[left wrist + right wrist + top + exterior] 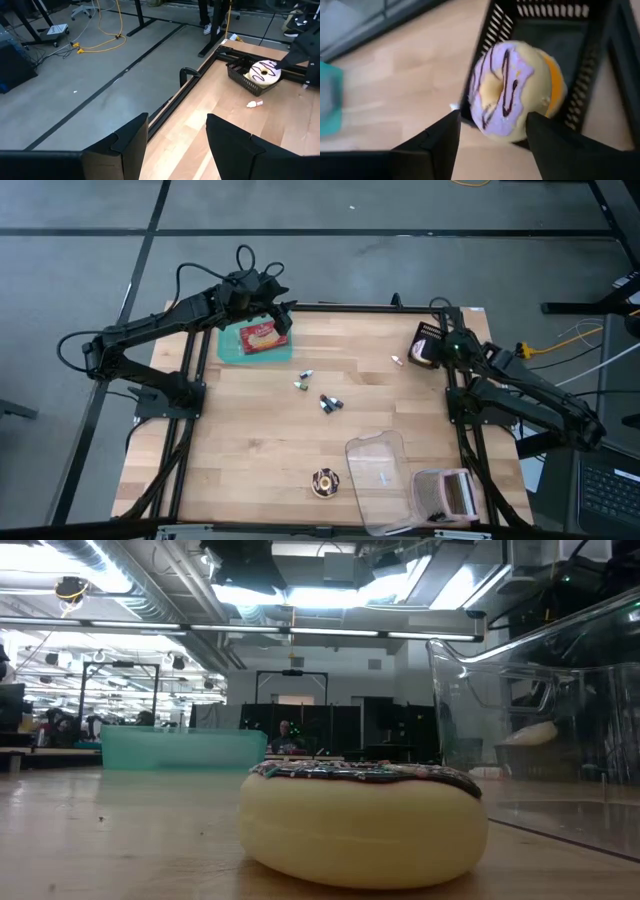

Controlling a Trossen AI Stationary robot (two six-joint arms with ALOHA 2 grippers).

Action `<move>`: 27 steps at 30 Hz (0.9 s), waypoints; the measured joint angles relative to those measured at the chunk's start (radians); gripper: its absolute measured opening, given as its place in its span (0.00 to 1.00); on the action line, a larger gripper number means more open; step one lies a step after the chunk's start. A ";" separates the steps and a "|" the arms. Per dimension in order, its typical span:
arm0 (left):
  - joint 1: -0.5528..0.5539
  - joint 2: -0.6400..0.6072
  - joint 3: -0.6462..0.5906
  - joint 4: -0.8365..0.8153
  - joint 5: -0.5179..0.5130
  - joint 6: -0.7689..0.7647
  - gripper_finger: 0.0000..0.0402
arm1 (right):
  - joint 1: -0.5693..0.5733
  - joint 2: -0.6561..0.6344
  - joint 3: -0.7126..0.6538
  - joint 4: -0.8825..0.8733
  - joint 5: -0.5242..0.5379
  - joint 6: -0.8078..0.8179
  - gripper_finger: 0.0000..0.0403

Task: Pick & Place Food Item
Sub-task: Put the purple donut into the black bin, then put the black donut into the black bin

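Note:
A purple-glazed donut [512, 95] with dark drizzle lies tilted in a black wire basket [580, 50] at the table's far right, leaning on the basket's near rim. My right gripper [492, 125] stands open just above it, slanting down, one finger on each side of the donut's near edge. My left gripper [177, 125] hangs open over the far left of the table, above a teal tray [232, 348] that holds a red food packet [260, 337]. A second donut [365, 820] with chocolate icing and sprinkles lies flat on the wood near the front edge.
A clear plastic container [380, 480] stands at the front right. Small wrapped items [330, 403] lie around the table's middle, and one [254, 104] lies by the black basket. Bare wood lies at the front left.

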 joint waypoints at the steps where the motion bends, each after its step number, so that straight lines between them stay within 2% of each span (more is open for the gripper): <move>1: 0.000 0.000 0.000 0.000 0.000 0.000 0.49 | 0.000 0.000 0.010 -0.034 -0.003 0.005 0.54; 4: 0.000 0.000 0.000 0.000 0.000 -0.002 0.48 | 0.000 0.000 0.044 -0.141 -0.005 0.012 0.54; 15: 0.000 0.000 0.000 0.003 0.000 -0.011 0.48 | 0.000 0.002 0.134 -0.135 0.010 -0.015 0.54; 18: 0.000 0.000 0.000 0.003 0.002 -0.025 0.49 | 0.000 0.002 0.160 -0.021 0.002 -0.043 0.54; 20: 0.002 0.001 0.000 0.004 0.039 -0.041 0.49 | 0.000 0.002 0.174 0.126 -0.029 -0.093 0.54; 24: 0.009 0.006 -0.014 0.009 0.078 -0.100 0.48 | 0.001 0.007 0.194 0.500 -0.158 -0.185 0.54; 27: 0.010 0.005 -0.072 0.060 0.081 -0.136 0.48 | 0.011 0.063 0.236 0.588 -0.235 -0.216 0.54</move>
